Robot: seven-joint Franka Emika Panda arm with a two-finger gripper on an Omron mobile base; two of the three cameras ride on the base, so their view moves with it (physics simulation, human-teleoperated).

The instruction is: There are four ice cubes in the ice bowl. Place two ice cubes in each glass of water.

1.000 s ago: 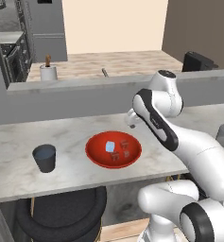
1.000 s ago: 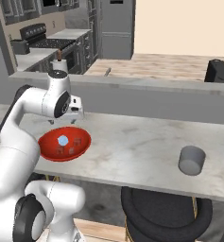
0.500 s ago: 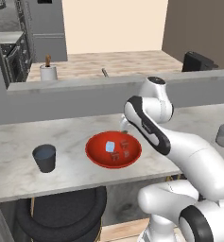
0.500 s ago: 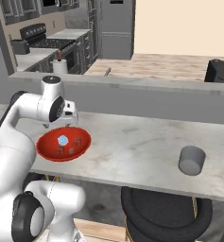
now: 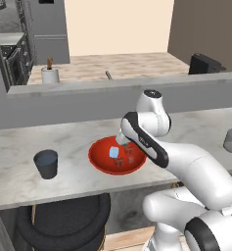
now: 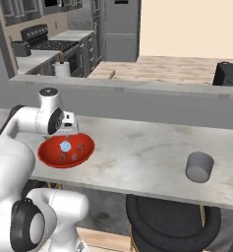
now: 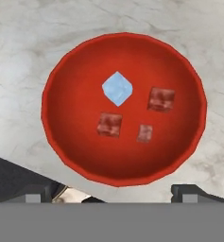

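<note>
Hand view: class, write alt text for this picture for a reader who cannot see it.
A glossy red ice bowl sits on a marbled grey counter, seen from above. Inside lie four ice cubes: one pale blue cube and three nearly clear cubes tinted red by the bowl. The open gripper shows two dark fingertips at the bottom edge.

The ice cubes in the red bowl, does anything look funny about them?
One ice cube is pale blue; the other three are so clear they look red like the bowl. Nothing is spilled or broken.
</note>
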